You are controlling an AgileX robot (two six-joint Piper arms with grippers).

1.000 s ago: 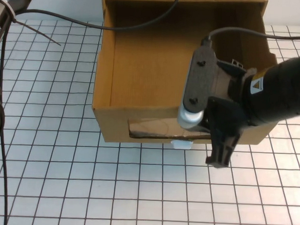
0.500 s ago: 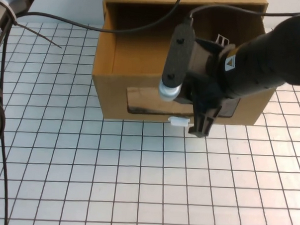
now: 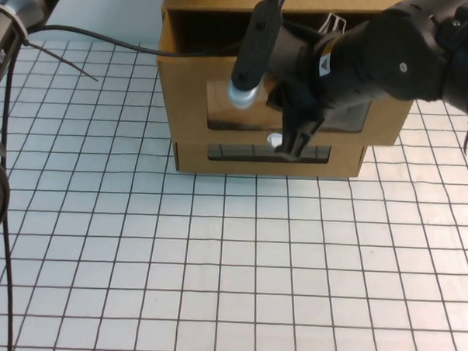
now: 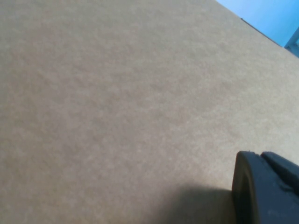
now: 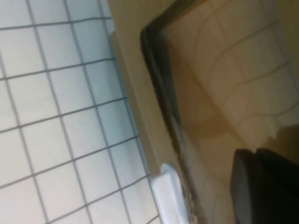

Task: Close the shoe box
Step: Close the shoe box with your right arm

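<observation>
The shoe box (image 3: pixel 190 104) stands at the far middle of the table, its drawer still partly out of its sleeve. Its clear window (image 3: pixel 221 109) faces me, with the small white pull tab (image 3: pixel 273 138) below it. My right gripper (image 3: pixel 292 145) reaches over the drawer front, fingers together, its tip against the front by the tab and holding nothing. The right wrist view shows the window (image 5: pixel 224 93), the tab (image 5: pixel 168 191) and one dark finger (image 5: pixel 266 186). My left gripper (image 4: pixel 264 191) lies close against plain cardboard (image 4: pixel 117 102); it is out of the high view.
A second cardboard box (image 3: pixel 190 156) with its own window sits under the shoe box. White gridded table (image 3: pixel 230 261) spreads in front. Black cables (image 3: pixel 108 42) run from the left arm's base (image 3: pixel 8 10) across the box top.
The drawer has slid back from wide open to partly open. My right gripper moved away from me with it, staying on the drawer front.
</observation>
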